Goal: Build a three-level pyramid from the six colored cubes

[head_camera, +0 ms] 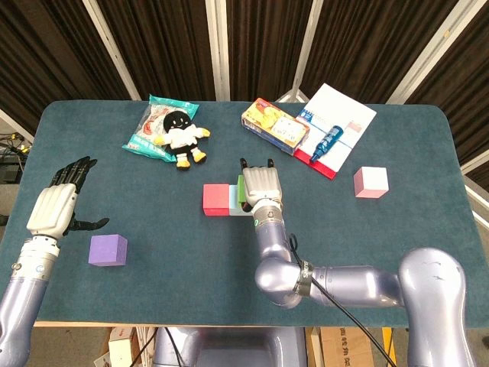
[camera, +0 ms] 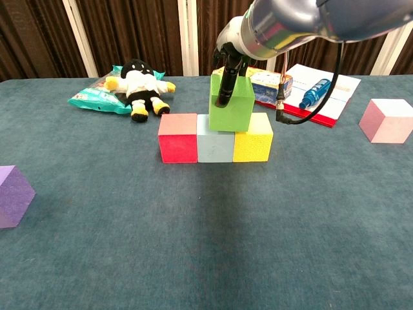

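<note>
Fingers [camera: 224,87] of the right hand [head_camera: 260,187] are clamped on the green cube [camera: 231,103], which is held over the seam between the light blue cube [camera: 215,139] and the yellow cube [camera: 253,137], touching or nearly touching their tops and looking slightly tilted. If it is released while tilted or off-centre, a tumble off the row could follow, and the base, red cube [camera: 177,138] included, could be nudged out of line by the withdrawing fingers. Because the row is largely hidden by the hand in the head view, alignment is hard to judge from above. The left hand [head_camera: 55,208] is held with fingers apart, gripping nothing, near the purple cube [head_camera: 107,250]; the pink cube [head_camera: 370,182] waits well apart on the surface [head_camera: 382,245], so later placements could disturb a poorly seated second level.
</note>
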